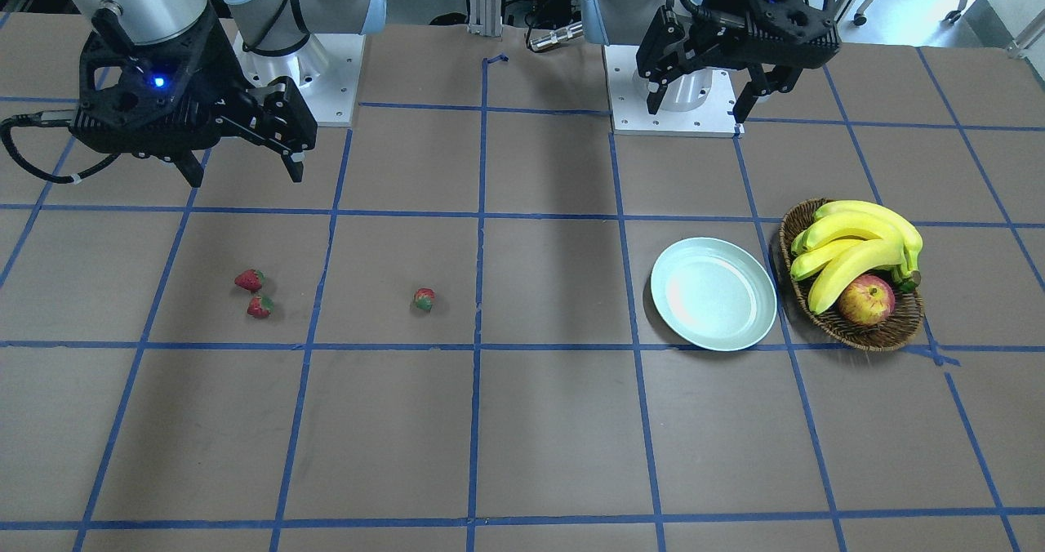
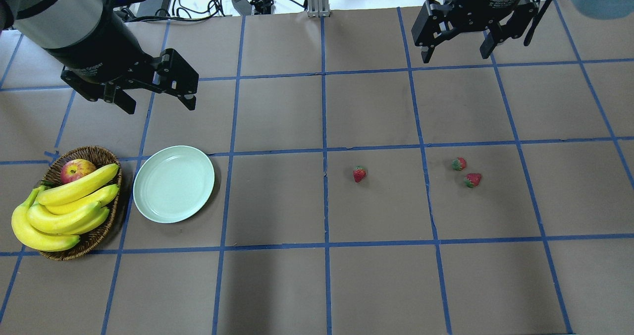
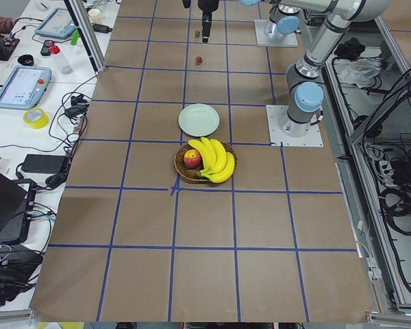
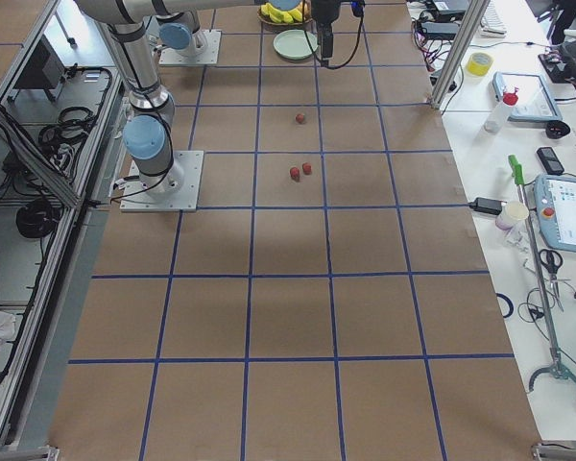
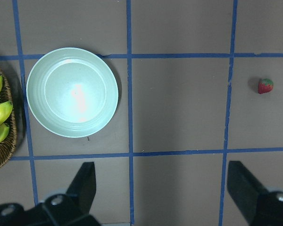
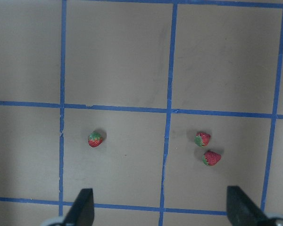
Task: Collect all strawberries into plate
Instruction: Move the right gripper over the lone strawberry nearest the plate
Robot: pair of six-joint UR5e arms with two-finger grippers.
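Three strawberries lie on the brown table: one alone (image 2: pixel 359 173) near the middle, and two close together (image 2: pixel 459 164) (image 2: pixel 473 180) further right. They also show in the right wrist view (image 6: pixel 95 139) (image 6: pixel 203 139) (image 6: pixel 212 158). The pale mint plate (image 2: pixel 173 184) stands empty at the left, beside the basket. My left gripper (image 2: pixel 158 104) hangs open and empty above the table, just behind the plate. My right gripper (image 2: pixel 455 55) hangs open and empty, well behind the pair of strawberries. The left wrist view shows the plate (image 5: pixel 71 92) and the single strawberry (image 5: pixel 265 85).
A brown wicker basket (image 2: pixel 94 154) with bananas (image 2: pixel 64 206) and a red-yellow apple (image 2: pixel 77 169) stands just left of the plate. Blue tape lines form a grid on the table. Cables and boxes lie beyond the far edge.
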